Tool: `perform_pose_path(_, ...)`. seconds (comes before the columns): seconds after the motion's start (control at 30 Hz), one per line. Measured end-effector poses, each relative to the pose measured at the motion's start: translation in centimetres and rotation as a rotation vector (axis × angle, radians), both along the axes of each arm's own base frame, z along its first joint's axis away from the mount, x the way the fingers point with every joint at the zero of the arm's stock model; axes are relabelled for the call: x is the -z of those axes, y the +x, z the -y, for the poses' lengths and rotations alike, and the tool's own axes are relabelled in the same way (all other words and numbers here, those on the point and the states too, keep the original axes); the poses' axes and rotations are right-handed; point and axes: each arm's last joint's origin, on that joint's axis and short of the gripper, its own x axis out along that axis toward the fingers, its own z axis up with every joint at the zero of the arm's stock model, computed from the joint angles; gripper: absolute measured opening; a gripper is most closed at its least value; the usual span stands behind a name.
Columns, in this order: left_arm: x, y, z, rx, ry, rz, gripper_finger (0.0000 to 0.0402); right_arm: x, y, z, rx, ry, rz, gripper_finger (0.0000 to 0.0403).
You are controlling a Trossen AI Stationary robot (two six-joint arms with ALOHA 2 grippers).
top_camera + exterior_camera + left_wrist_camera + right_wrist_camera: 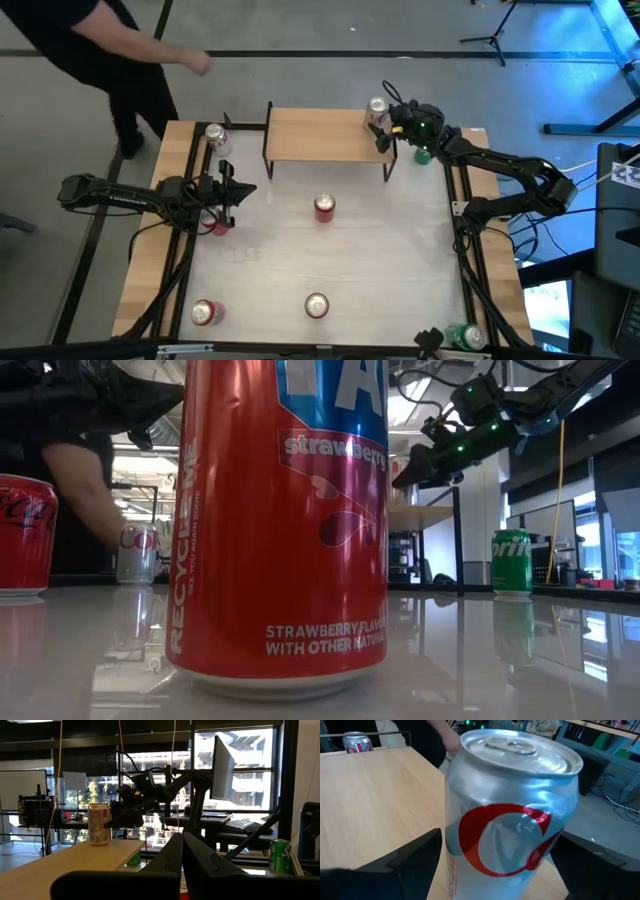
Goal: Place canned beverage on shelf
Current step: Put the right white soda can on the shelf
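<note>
One silver can point(377, 109) upright on the shelf point(320, 135), at its right end, between the wide-spread fingers of the right claw point(385, 122); contact unclear. Best to back off straight, level, no brushing the can, no nudge toward the edge. Left claw point(238, 192) shut, parked over the tabletop's point(380, 270) left side.

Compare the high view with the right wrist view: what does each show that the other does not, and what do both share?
Only the high view shows the left gripper, shut, waiting over the table's left side, a red can mid-table, two more cans near the front edge, and green cans.

Only the right wrist view shows the silver can's pull-tab lid and red swirl close up.

Both show the silver can standing on the shelf's light-wood top between the right gripper's open fingers, and another silver can beyond the shelf.
</note>
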Motion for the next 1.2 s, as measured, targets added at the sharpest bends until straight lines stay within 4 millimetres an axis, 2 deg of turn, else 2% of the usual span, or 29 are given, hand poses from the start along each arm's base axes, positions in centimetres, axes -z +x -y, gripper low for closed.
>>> perform_pose_path(0.37,0.0,0.0,0.0,-0.008,0.023,-0.003,0.0002,-0.5,0.3,0.3,0.001,-0.045,0.069,0.0356)
perform_pose_path(0.67,-0.1,0.0,0.0,-0.008,0.024,0.002,0.0002,0.3,1.2,1.0,-0.005,-0.057,0.085,0.0354)
perform_pose_path(0.77,-0.1,0.0,0.0,-0.011,0.033,0.005,0.0002,0.5,1.5,1.2,-0.027,-0.063,0.101,0.0336)
perform_pose_path(0.9,-0.1,0.0,0.0,-0.011,0.033,0.006,0.0002,0.6,1.6,1.3,-0.018,-0.069,0.105,0.0291)
perform_pose_path(1.03,-0.1,0.0,0.0,-0.011,0.033,0.006,0.0002,0.6,1.6,1.3,-0.007,-0.07,0.104,0.0289)
perform_pose_path(1.2,-0.1,0.0,0.0,-0.011,0.033,0.006,0.0002,0.1,2.5,0.4,0.131,-0.083,0.067,0.0289)
